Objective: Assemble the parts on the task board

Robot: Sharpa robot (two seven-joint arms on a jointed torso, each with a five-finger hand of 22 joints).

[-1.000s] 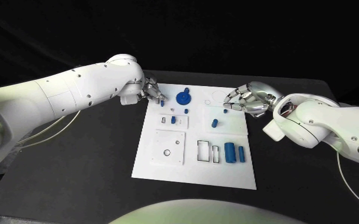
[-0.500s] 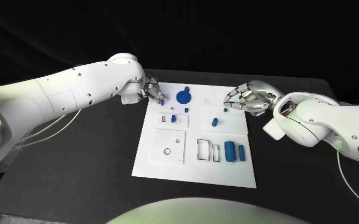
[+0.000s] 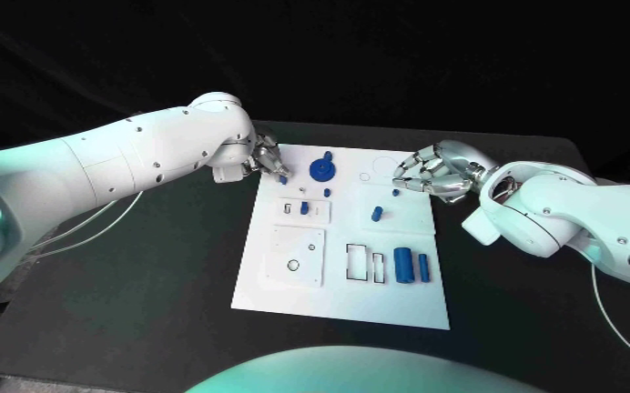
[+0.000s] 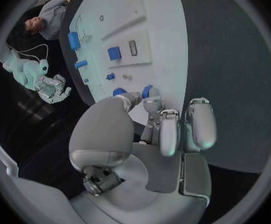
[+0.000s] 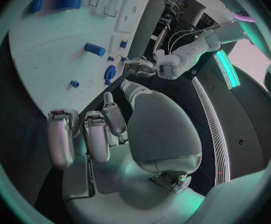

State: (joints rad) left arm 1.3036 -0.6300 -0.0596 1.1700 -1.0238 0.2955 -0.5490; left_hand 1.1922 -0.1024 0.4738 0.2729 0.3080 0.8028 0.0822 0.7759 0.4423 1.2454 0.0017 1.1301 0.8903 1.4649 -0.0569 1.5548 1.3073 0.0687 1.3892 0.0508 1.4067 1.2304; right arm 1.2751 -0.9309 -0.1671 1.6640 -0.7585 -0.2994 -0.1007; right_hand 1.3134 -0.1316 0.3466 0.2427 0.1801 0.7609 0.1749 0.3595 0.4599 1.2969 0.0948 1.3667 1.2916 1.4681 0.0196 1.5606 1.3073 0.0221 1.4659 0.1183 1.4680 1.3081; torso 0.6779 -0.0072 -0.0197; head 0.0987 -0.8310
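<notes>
A: Which step is in hand?

B: By my reading, a placement at the far left corner of the flat white plastic task board (image 3: 394,307), which lies in the middle of the matte black desk (image 3: 145,320). The silver left hand (image 3: 267,160) pinches a small blue plastic peg (image 3: 284,178) between its fingertips (image 4: 152,104), just over the board's edge.

A: And the other one?

B: The silver right hand (image 3: 433,173) hovers at the board's far right edge with its fingers curled in; I see nothing in it.

A: What does the next move call for?

B: Probably lowering the peg upright into a hole near that corner. The fit looks tight, so alignment matters more than force.

A: What else lies on the board?

B: A blue round disc with a knob (image 3: 323,171) just beside the left hand, a small blue block (image 3: 305,208) in a raised white rectangular panel, a short blue cylinder (image 3: 377,216) lying on its side, and two larger blue cylinders (image 3: 412,267) near dark-outlined rectangular slots. The parts look smooth, hard and moulded; the board has a dull finish.
</notes>
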